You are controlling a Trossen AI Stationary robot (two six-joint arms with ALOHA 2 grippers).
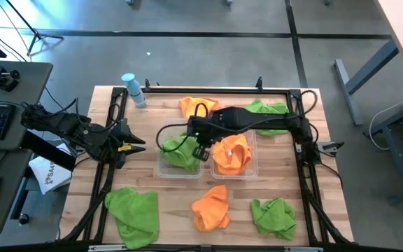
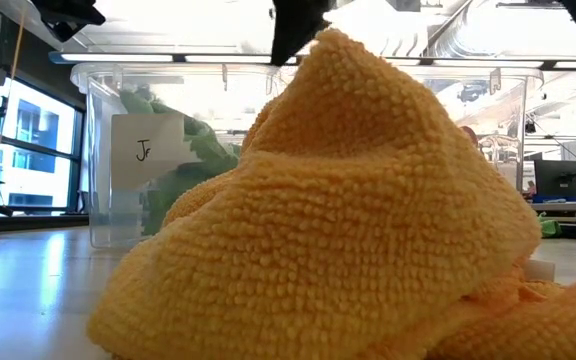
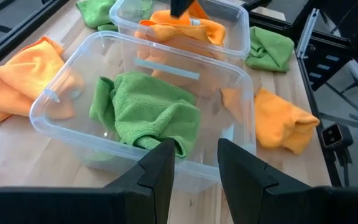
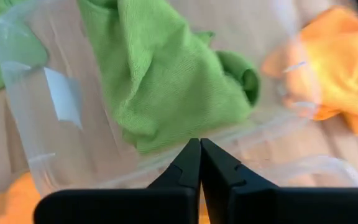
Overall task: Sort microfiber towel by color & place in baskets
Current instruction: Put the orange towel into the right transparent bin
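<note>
Over the clear bins | right claw (image 4: pixel 200 163) pinched together, empty | fuzzy green towel (image 4: pixel 166 74) crumpled below | left claw (image 3: pixel 194 165) apart

White label (image 2: pixel 147 150) taped to the wall of the clear basket (image 2: pixel 103 200), handwritten "J" with a small mark after it, white paper sheet (image 1: pixel 50 173) beside the desk (image 1: pixel 173 203), dark print starting "SA", rest unreadable
</note>
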